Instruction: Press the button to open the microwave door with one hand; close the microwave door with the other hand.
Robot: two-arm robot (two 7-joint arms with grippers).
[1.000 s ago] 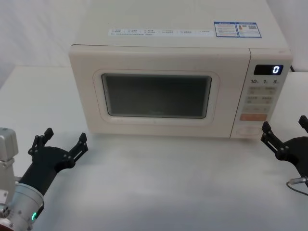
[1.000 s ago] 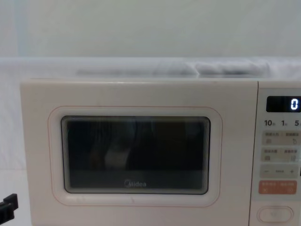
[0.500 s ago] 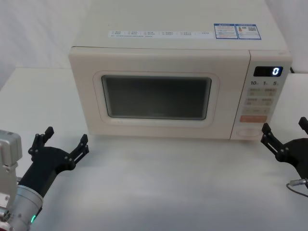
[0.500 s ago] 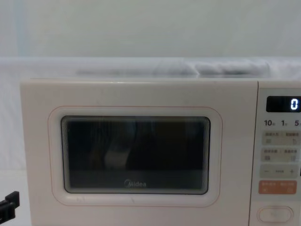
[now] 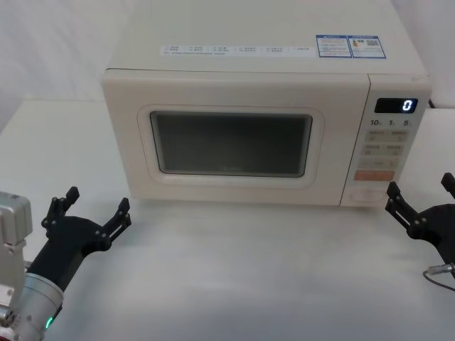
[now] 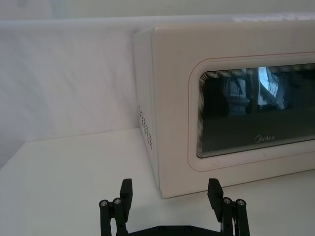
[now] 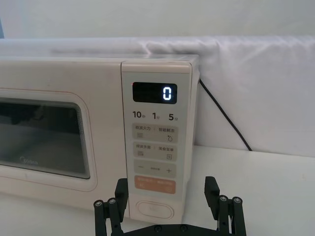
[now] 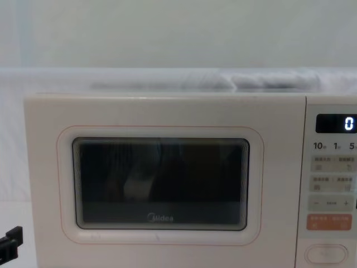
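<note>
The cream microwave stands at the back of the white table with the microwave door [image 5: 231,142] shut; its dark window and Midea logo face me [image 8: 162,184]. The button [image 5: 367,193] is the wide oblong key at the bottom of the control panel, also in the right wrist view [image 7: 155,209]. My right gripper [image 5: 419,188] is open, low on the table just in front and to the right of that panel, touching nothing. My left gripper [image 5: 89,213] is open near the microwave's front left corner, with a gap to the door [image 6: 256,113].
The display [image 5: 404,104] reads 0. An orange key [image 7: 155,186] sits just above the button. A black power cord [image 7: 221,115] runs down behind the microwave's right side. Bare white table [image 5: 249,270] stretches in front of the microwave between the grippers.
The left gripper is in essentially the same place. The right gripper and the door have stayed put.
</note>
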